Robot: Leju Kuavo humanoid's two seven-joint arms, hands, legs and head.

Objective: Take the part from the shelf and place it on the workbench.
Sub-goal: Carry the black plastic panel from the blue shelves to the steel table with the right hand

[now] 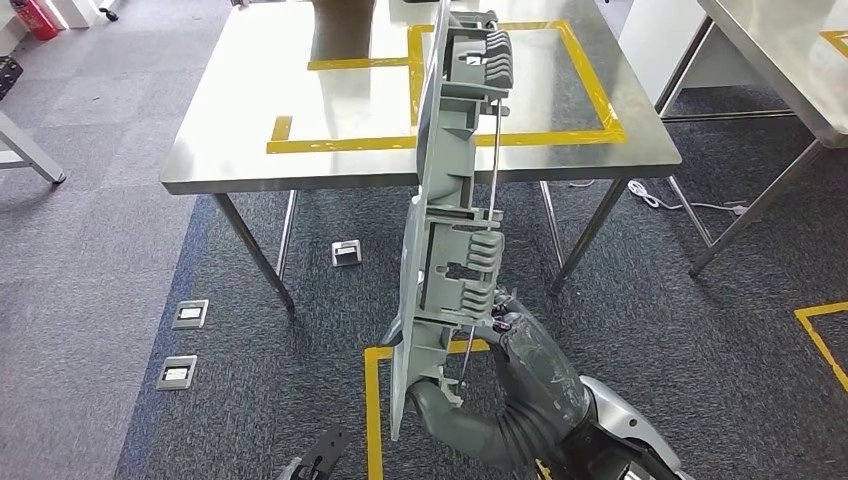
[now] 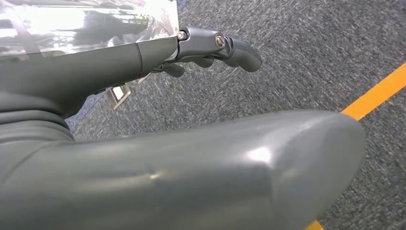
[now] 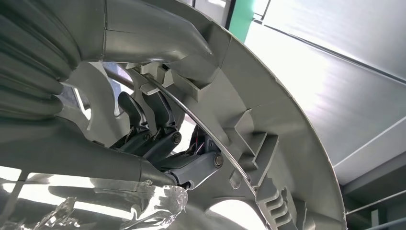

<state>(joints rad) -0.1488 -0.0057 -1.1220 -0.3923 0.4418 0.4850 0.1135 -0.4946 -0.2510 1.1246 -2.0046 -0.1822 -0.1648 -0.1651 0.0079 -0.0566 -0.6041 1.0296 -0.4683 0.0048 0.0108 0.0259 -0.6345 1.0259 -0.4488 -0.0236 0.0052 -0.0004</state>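
Right hand (image 1: 515, 345), lower centre of the head view, grips the long grey part (image 1: 450, 200) at its bottom end; part rises upright above it toward the workbench (image 1: 230, 150).

Left hand (image 2: 210, 45) has fingers loosely apart, holding nothing.

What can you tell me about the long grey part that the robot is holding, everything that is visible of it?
The part is a long, narrow grey moulding, plastic by its look, with ribbed blocks, cut-outs and a thin metal rod along one side. It stands nearly upright, on edge, its top end in front of the steel workbench in the head view, not yet on it. The right hand grips it near its lower end; in the right wrist view its dark fingers hook through an opening.
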